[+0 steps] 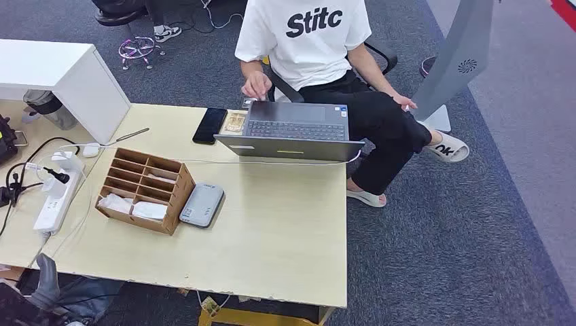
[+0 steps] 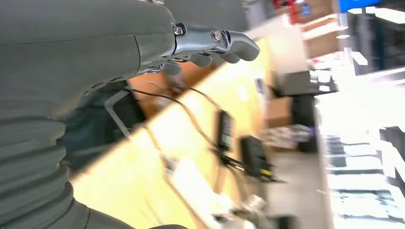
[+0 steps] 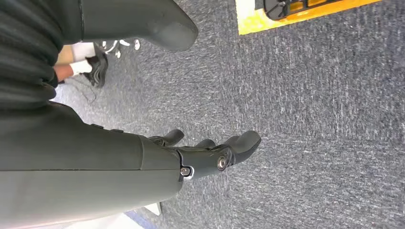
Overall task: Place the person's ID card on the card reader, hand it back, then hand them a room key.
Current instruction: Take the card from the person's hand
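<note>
While no card is yet held by either hand, the task appears not to have begun. The card reader (image 1: 202, 205), a flat grey slab with rounded corners and a smooth plastic face, is laid touching the wooden organizer (image 1: 144, 189), on the side away from the power strip (image 1: 57, 193); it is probably kept there so that cards can be drawn and read in one reach. The organizer is built of thin brown board partitioned into open cells, and white cards, likely room keys, are seen lying in some of its cells. What may be the ID card (image 1: 235, 122), a small pale rectangle, is set beyond the reader at the far edge of the table (image 1: 285, 231), between a black phone (image 1: 209, 125) and the laptop (image 1: 293, 132), close to the person's hand (image 1: 257, 86); its identity cannot be confirmed.

The left hand (image 2: 210, 45) is seen with its fingers loosely curled and nothing in them. The right hand (image 3: 210, 152) is hung over coarse grey carpet (image 3: 310, 119), its fingers apart and empty.
</note>
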